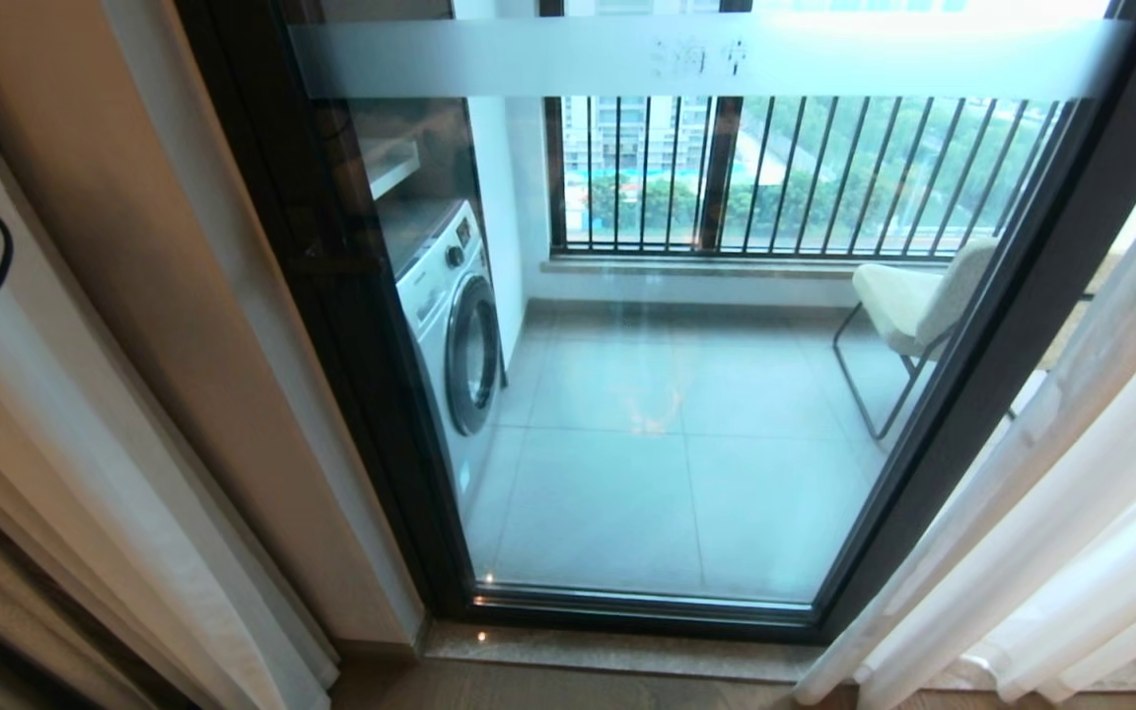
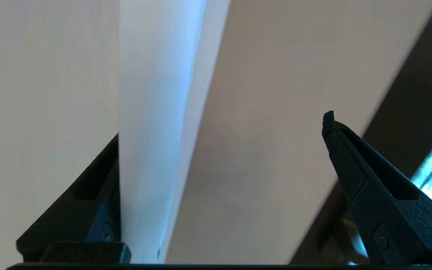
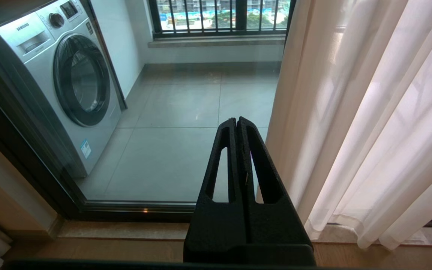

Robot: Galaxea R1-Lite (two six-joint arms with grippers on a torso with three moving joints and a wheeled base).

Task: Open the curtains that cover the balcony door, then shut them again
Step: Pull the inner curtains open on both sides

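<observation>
Hanging bunched at both sides, curtains (image 1: pixel 1071 513), balcony door (image 1: pixel 667 394) uncovered, left gripper (image 2: pixel 219 187) spread wide, right gripper (image 3: pixel 237 123) pressed together.

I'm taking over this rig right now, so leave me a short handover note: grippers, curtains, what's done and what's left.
Left gripper: jaws open, a sheer fold of the left curtain between them, not clamped.
Right gripper: jaws shut, empty, parked low facing the balcony door.
Curtains: drawn apart, left panel bunched by the wall, right panel gathered aside; the glass is uncovered.
Done: opening.
Left: pull both panels back across the door.
</observation>
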